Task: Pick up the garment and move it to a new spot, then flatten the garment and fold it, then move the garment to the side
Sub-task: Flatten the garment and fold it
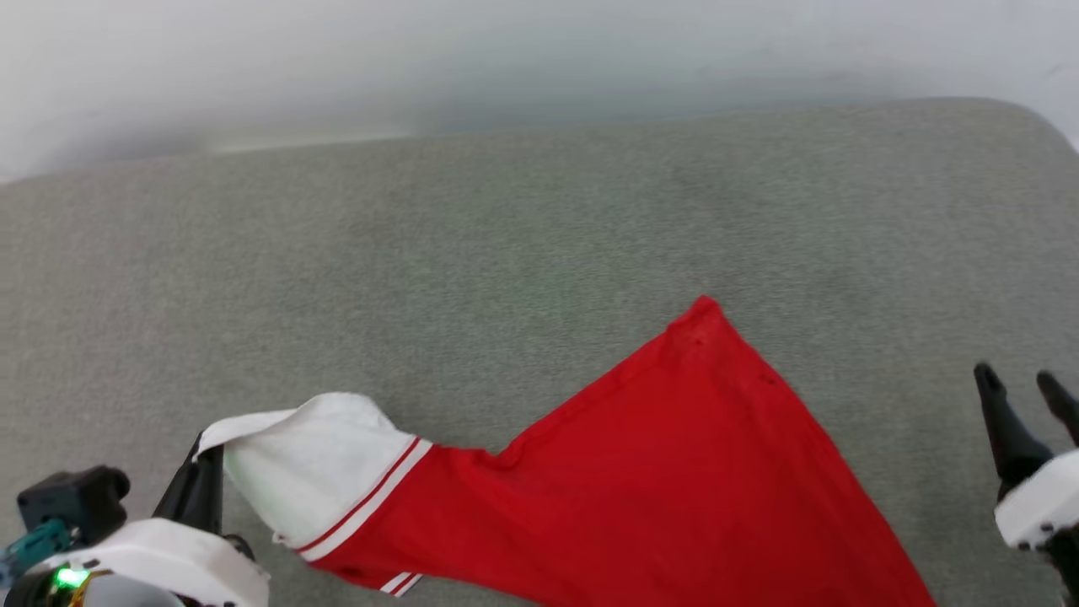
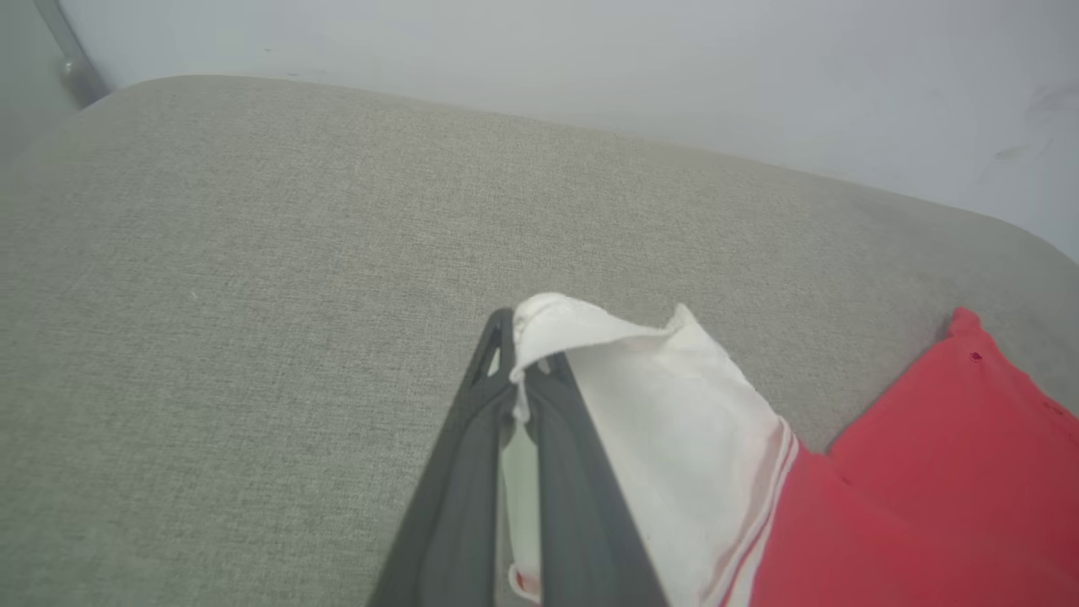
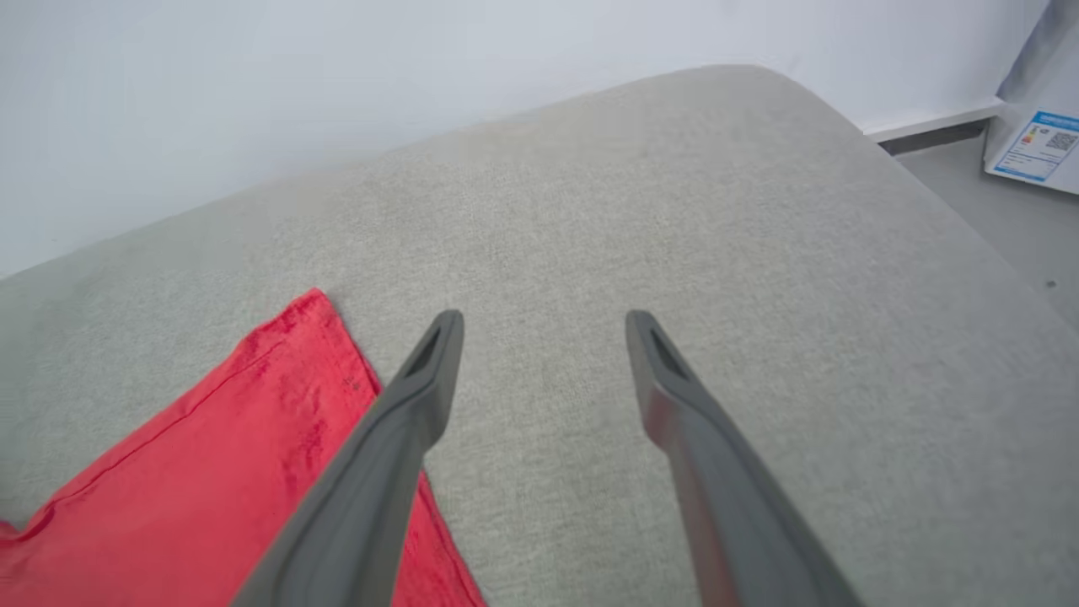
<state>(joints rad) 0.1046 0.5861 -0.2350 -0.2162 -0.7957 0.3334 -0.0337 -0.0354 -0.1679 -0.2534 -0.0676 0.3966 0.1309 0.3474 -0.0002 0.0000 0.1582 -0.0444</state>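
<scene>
The red garment lies spread on the grey cushion, one corner pointing away from me, its lettering hidden. Its white sleeve with red-and-white stripe trim stretches toward the lower left. My left gripper is shut on the sleeve's edge; in the left wrist view the white sleeve is pinched between the dark fingers of that left gripper. My right gripper stands open to the right of the garment, nothing between its fingers. In the right wrist view the right gripper hovers over bare cushion beside the red garment.
A wide grey fabric cushion carries everything, with a pale wall behind it. Its rounded right edge drops to a grey floor where a white box with a blue label stands. Bare cushion extends far and left of the garment.
</scene>
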